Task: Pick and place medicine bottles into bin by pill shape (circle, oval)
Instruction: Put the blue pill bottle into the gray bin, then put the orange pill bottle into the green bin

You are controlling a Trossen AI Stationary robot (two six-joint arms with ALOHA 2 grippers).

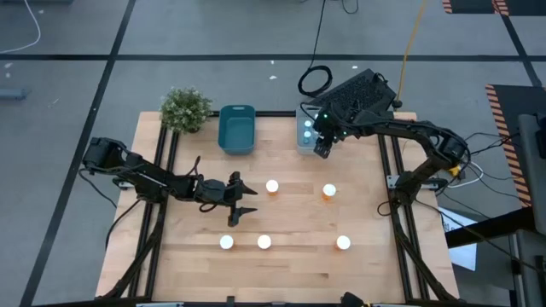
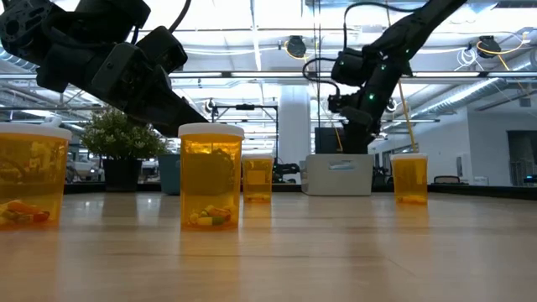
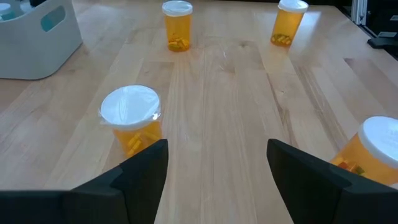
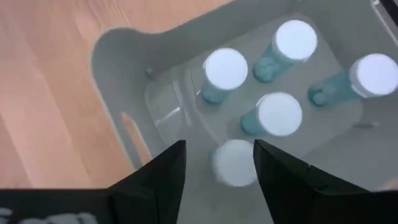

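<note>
Several amber medicine bottles with white caps stand upright on the wooden table, among them one (image 1: 272, 186) and one (image 1: 329, 191) at mid-table. My left gripper (image 1: 241, 199) hovers open just left of the first (image 3: 130, 121), with nothing between its fingers. My right gripper (image 1: 322, 147) hangs open over the white bin (image 1: 305, 132) at the far edge. In that bin stand several pale teal bottles (image 4: 224, 74) with white caps. One more white cap (image 4: 235, 163) shows blurred below the open fingers.
A teal bin (image 1: 237, 130) and a potted plant (image 1: 186, 109) stand at the far edge, left of the white bin. Three amber bottles (image 1: 264, 242) line up near the front edge. Bare wood lies between the two rows of bottles.
</note>
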